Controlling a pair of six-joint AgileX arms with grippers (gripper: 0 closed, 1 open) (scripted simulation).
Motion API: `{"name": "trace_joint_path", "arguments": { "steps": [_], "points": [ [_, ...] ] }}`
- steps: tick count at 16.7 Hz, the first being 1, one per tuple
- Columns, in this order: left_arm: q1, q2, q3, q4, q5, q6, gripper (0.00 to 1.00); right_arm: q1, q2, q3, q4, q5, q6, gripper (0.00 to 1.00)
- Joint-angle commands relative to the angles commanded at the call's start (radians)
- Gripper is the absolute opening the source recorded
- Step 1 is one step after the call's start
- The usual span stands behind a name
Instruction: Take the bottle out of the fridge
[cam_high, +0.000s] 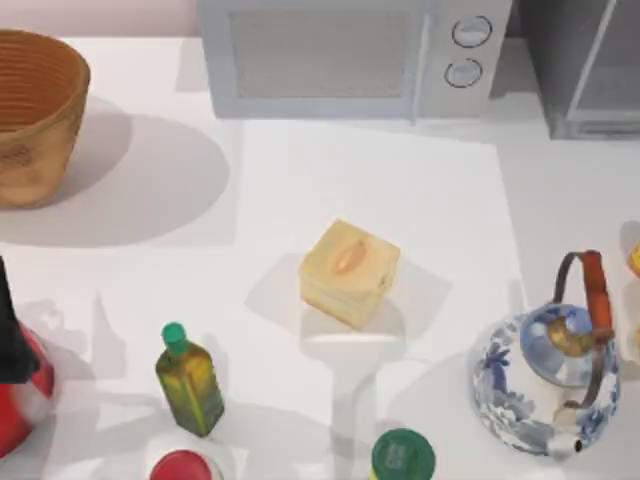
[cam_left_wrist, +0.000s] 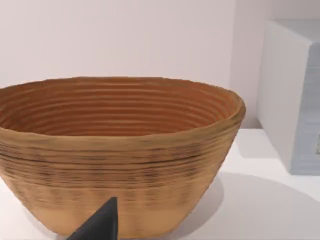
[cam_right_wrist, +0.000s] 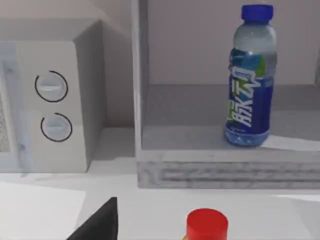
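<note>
Bottle standing upright inside the open fridge

The bottle (cam_right_wrist: 250, 80) is sitting on the fridge (cam_right_wrist: 200, 165) floor, well beyond a dark right finger (cam_right_wrist: 100, 222); whether either arm's fingers are parted, I cannot tell.

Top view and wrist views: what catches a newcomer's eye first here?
In the right wrist view, the bottle with its bright-blue cap stands upright inside the fridge, beside the microwave. In the top view, a blue-and-white teapot sits at the table's right, a yellow block at centre, and a woven basket at far left.
</note>
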Motion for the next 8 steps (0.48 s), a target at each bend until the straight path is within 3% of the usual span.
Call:
{"name": "trace_joint_path", "arguments": {
  "steps": [4, 8],
  "points": [
    [0.0, 0.0, 0.0, 0.0, 0.0, 0.0, 1.0, -0.026, 0.027, 0.019, 0.032, -0.029, 0.0, 1.0],
    [0.0, 0.0, 0.0, 0.0, 0.0, 0.0, 1.0, -0.152, 0.202, 0.104, 0.219, -0.176, -0.001, 1.0]
  ]
}}
